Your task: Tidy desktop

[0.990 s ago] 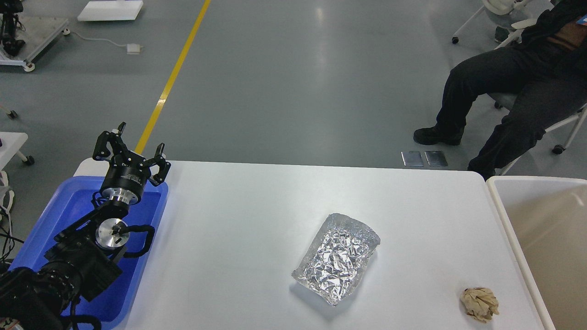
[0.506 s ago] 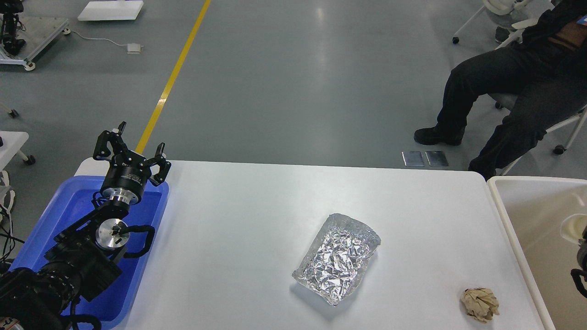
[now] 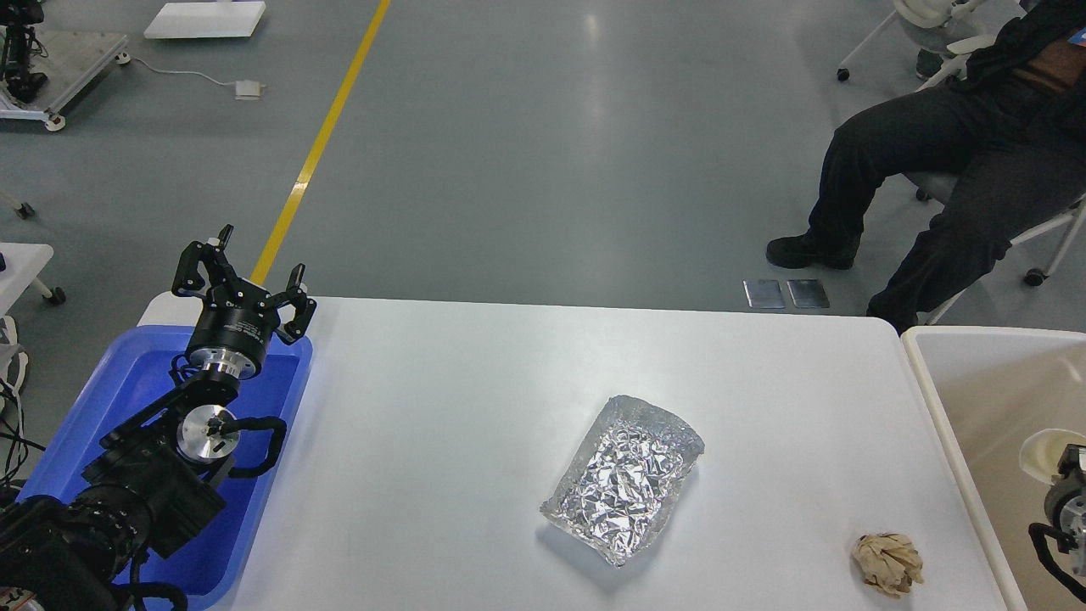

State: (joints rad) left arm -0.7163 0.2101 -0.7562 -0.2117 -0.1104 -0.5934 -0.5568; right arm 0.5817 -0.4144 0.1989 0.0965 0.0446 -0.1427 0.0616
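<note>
The white desktop (image 3: 441,407) holds a crumpled aluminium foil tray (image 3: 624,475) right of centre and a crumpled brown paper ball (image 3: 887,562) near its front right corner. My left gripper (image 3: 244,276) is open and empty, raised over the far end of the blue tray (image 3: 127,382) at the desktop's left. The end of my right arm (image 3: 1060,501) shows at the right edge over the beige bin (image 3: 993,382). A pale rounded thing (image 3: 1042,445) sits at its tip. Its fingers cannot be told apart.
A seated person in dark clothes (image 3: 950,170) is beyond the far right corner of the table. A yellow floor line (image 3: 322,144) runs away on the left. Carts stand at the far left (image 3: 51,68).
My right arm has come into view at the right edge over the bin and moved a little left and down. The left arm, foil tray and paper ball have not moved.
</note>
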